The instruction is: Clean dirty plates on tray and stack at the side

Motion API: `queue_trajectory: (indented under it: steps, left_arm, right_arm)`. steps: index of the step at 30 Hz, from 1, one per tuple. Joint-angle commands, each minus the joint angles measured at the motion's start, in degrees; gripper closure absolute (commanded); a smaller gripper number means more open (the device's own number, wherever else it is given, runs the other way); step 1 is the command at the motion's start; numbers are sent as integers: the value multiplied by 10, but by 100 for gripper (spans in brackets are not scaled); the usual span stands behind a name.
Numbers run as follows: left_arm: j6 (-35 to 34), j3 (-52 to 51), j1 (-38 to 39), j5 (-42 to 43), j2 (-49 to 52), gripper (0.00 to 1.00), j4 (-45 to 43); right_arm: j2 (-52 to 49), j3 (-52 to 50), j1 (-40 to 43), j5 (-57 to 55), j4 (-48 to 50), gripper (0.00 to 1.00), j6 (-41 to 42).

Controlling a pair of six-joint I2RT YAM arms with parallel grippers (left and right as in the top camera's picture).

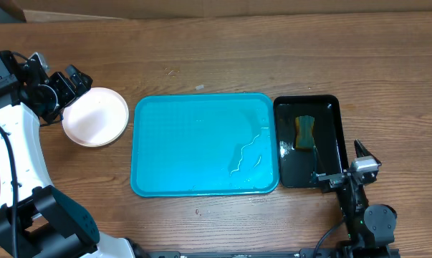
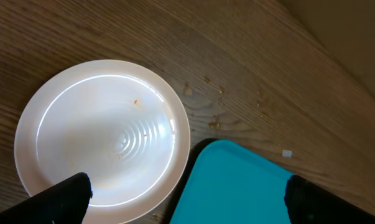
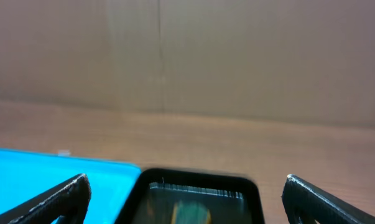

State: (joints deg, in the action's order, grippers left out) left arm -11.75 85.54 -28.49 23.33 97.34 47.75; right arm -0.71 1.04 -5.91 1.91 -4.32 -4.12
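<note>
Far left on the desk: left jaws spread wide, gripping nothing, hanging by the far-left edge of the plate (image 1: 95,117). White, round, shallow; perhaps the top of a stack, count beneath impossible to tell from above. Probably light, stiff, glossy and likely wet, so slippery; best pinched across the thin rim, kept level, without hard squeezing. Tiny reddish speck (image 2: 135,101) inside. Just right of it, the tray (image 1: 180,150): bare of plates, only a water streak (image 1: 248,154) toward its right end. Further right, a black tray (image 1: 329,154) holding a sponge (image 1: 304,129). Right jaws wide too, empty, by its near right corner; wrist view there blurred, sponge cut off.
</note>
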Motion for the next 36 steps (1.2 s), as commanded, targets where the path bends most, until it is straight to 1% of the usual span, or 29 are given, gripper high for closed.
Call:
queue_trajectory:
  steps: [1,31,34,36]
  left_arm:
    - [8,7,3,0,-1,0,0]
    - [8,6,11,-2,-1,0,1]
    - [8,6,27,-8,-20,0,3]
    - [9,6,49,-32,-59,0,3]
  right_arm:
    - [5,-6,4,-9,-5,0,-2]
    - [5,-6,4,-10,-5,0,-2]
    - [5,-6,4,-10,-5,0,-2]
    - [5,-6,4,-10,-5,0,-2]
